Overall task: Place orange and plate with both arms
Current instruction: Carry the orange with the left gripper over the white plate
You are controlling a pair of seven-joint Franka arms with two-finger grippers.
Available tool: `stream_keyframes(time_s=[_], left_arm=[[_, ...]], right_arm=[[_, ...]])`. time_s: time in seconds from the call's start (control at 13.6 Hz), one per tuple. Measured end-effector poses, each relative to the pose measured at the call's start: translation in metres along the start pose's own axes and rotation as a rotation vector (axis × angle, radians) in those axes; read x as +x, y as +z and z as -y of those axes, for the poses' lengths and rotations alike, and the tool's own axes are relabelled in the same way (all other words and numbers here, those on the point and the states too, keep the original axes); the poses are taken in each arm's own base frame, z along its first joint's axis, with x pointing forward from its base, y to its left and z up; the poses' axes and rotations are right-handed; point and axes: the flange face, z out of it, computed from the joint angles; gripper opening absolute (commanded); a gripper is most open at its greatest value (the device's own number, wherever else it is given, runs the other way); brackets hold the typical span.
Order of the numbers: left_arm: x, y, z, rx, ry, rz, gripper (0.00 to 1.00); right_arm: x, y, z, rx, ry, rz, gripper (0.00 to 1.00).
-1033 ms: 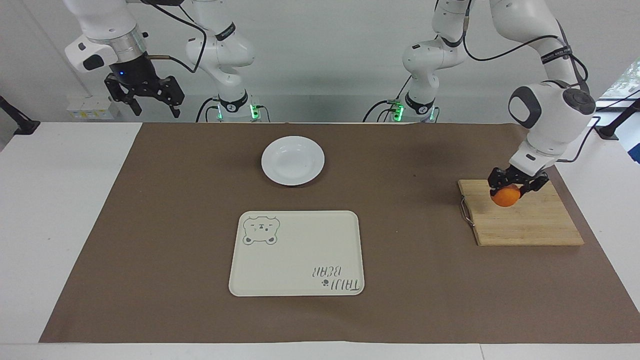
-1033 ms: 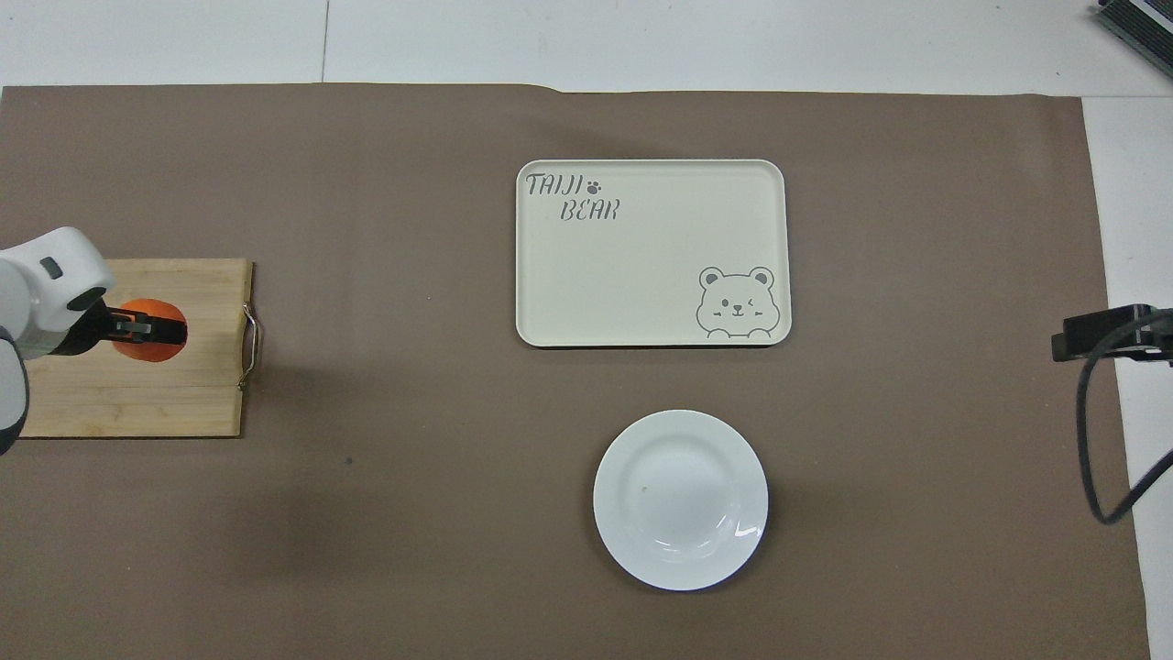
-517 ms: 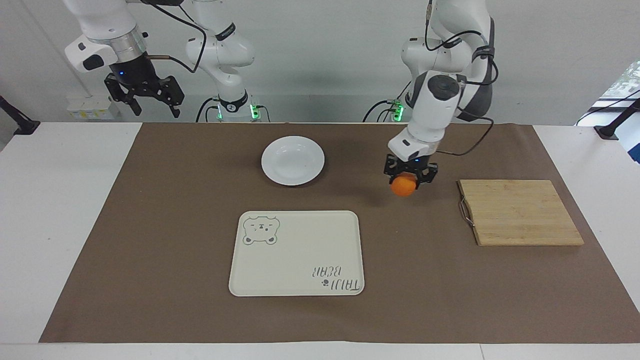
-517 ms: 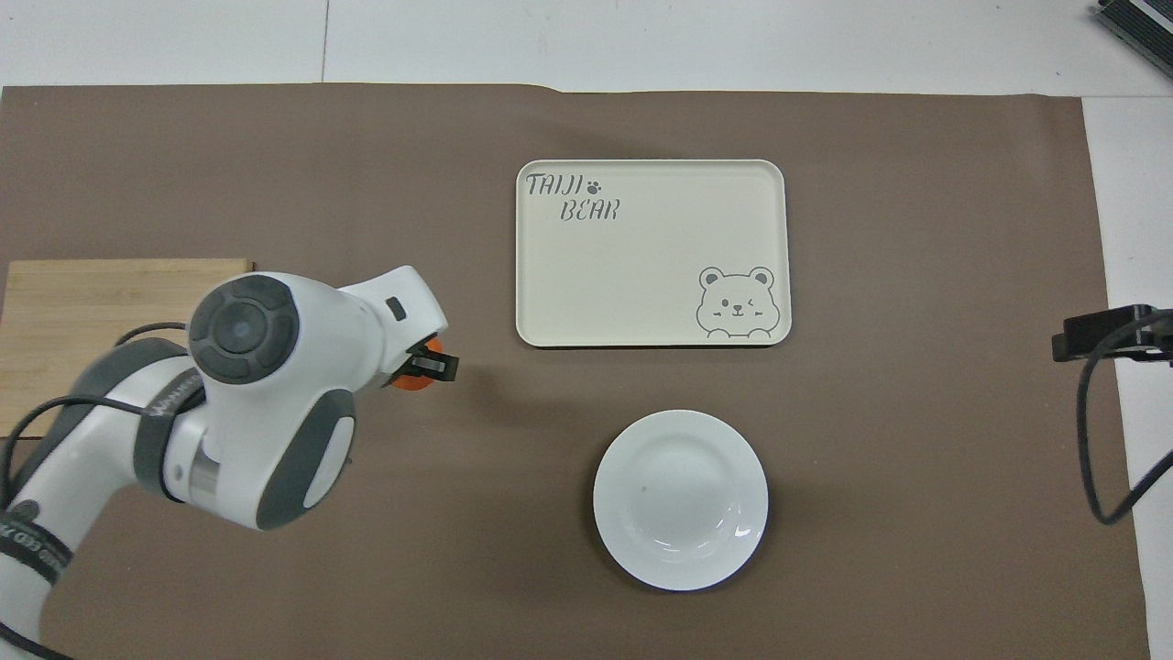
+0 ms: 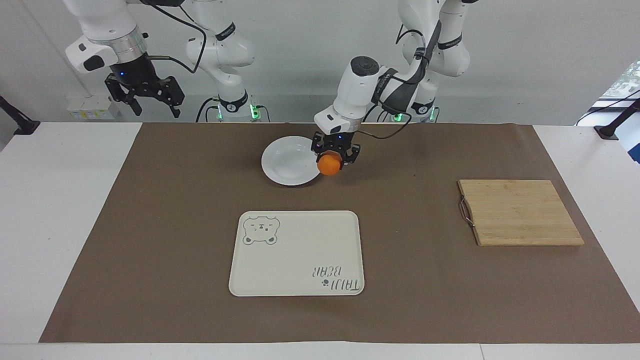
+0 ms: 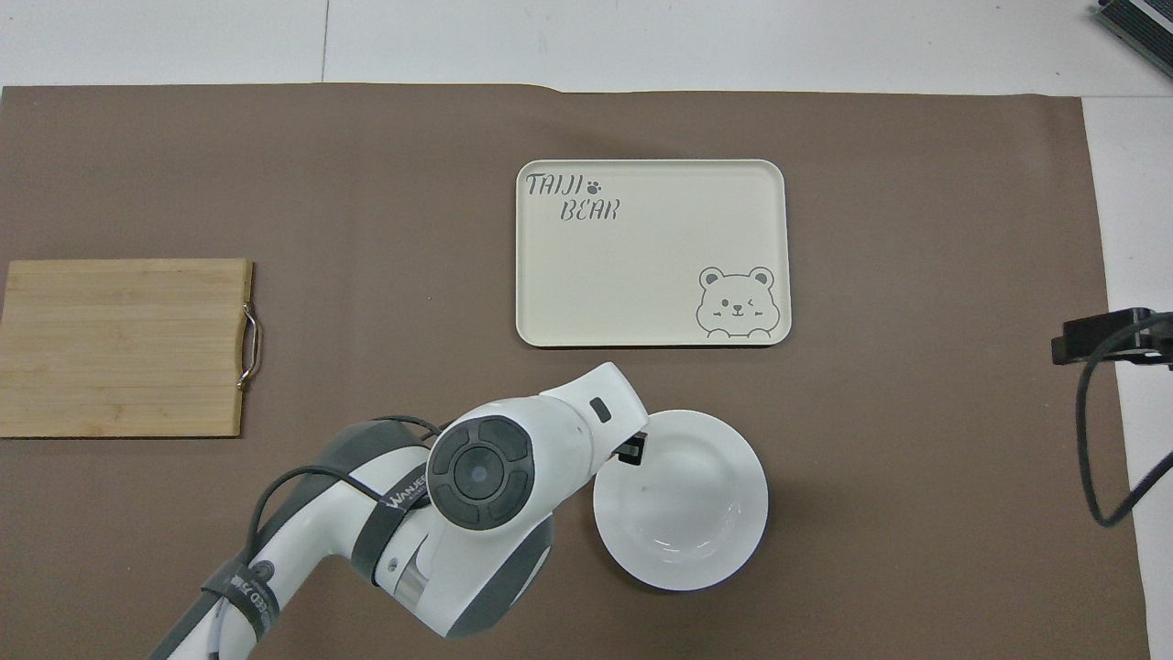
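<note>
The left gripper (image 5: 334, 152) is clamped on the orange (image 5: 329, 164), holding the fruit from above with a black finger down each side, and it hangs in the air over the edge of the white plate (image 5: 290, 160) on the side toward the left arm's end of the table. In the overhead view the arm's white wrist hides the fruit altogether and only a black tip of the left gripper (image 6: 630, 449) shows at the plate's (image 6: 696, 513) rim, so the facing view is the one to trust: the orange is raised, not resting on anything, and the plate's bowl is bare. The plate itself sits flat on the brown mat (image 5: 150, 225), nearer to the robots than the cream bear tray (image 5: 295, 252), which carries nothing. The bamboo cutting board (image 5: 520, 212) at the left arm's end of the table, well apart from the plate, is also bare. The right gripper (image 5: 145, 95) waits high above its own end of the table, jaws spread wide and holding nothing. Judged from this, the fruit has been picked up and brought almost to the plate; what looks left is to centre it over the bowl, lower it and let go. If the tray is where both are meant to end up, which is only a guess from the task, then moving the plate is not yet begun, and that would fall to the waiting right arm.
</note>
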Motion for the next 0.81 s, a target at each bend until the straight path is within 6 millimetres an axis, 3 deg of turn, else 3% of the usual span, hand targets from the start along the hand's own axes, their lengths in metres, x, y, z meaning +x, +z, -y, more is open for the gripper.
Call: stream_keyframes(time_s=[0.44, 0.81], left_arm=[[-0.017, 0.001, -0.034, -0.089, -0.026, 0.038, 0.0], [-0.028, 0.037, -0.049, -0.086, -0.014, 0.061, 0.0]], right_arm=[[-0.001, -0.001, -0.001, 0.0, 0.001, -0.001, 1.0], [-0.001, -0.001, -0.001, 0.0, 0.001, -0.002, 1.0]])
